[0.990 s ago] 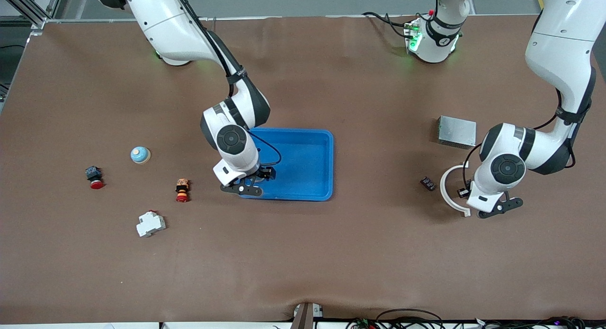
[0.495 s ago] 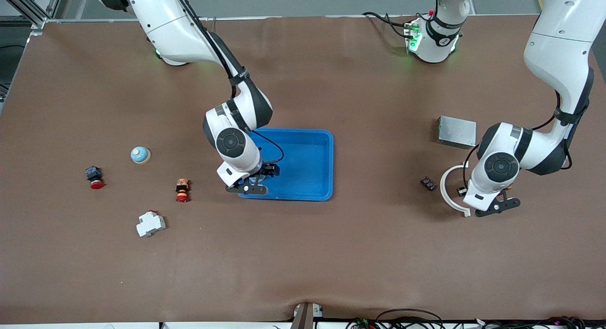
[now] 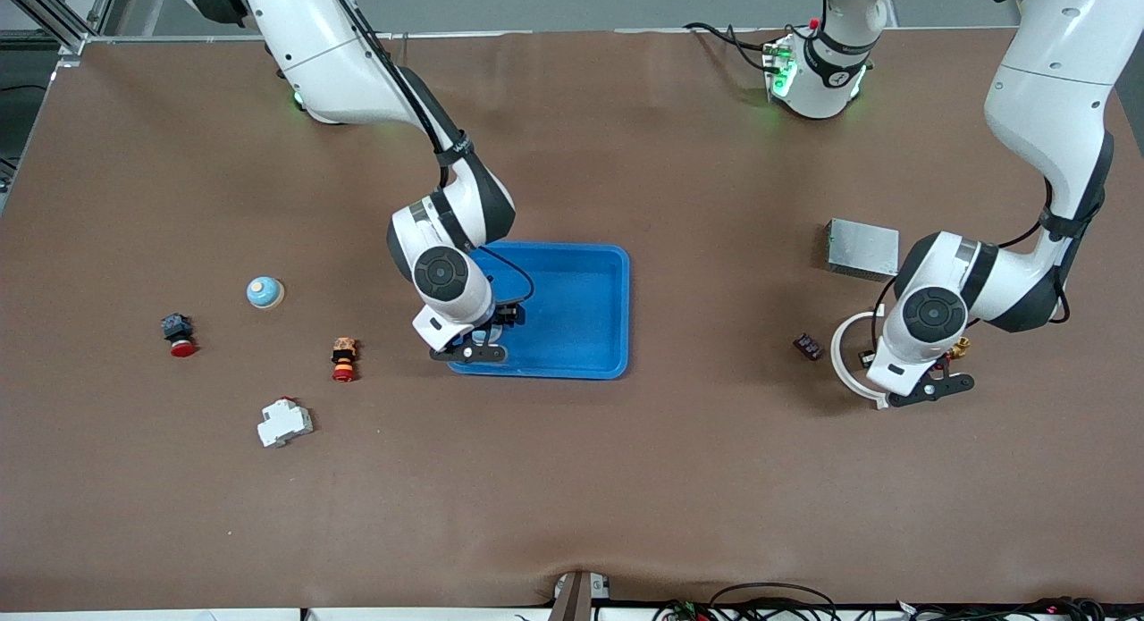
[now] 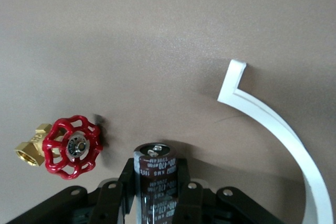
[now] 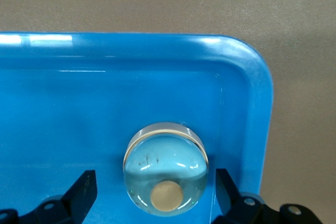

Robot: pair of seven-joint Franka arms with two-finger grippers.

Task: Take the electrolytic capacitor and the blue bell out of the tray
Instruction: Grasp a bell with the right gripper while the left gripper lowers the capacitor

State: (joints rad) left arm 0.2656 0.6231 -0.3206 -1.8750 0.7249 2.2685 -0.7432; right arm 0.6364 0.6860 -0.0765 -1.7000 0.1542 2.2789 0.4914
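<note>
Bell (image 5: 166, 169) in blue tray (image 5: 247, 85) between open right gripper (image 5: 157, 195), left gripper (image 4: 157, 195) clamping capacitor (image 4: 155, 179)

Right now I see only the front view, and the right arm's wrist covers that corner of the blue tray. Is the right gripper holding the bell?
Observer: No. The right gripper is open, one finger at each flank of the bell, which sits in the blue tray close to a corner.
Operator: And the left gripper, does it have the capacitor?
Observer: Yes. The left gripper is shut on the black capacitor and holds it on its side.
Operator: Anything close to it that I should mind?
Observer: A red-handled brass valve lies on the table beside the capacitor, not touching it.
</note>
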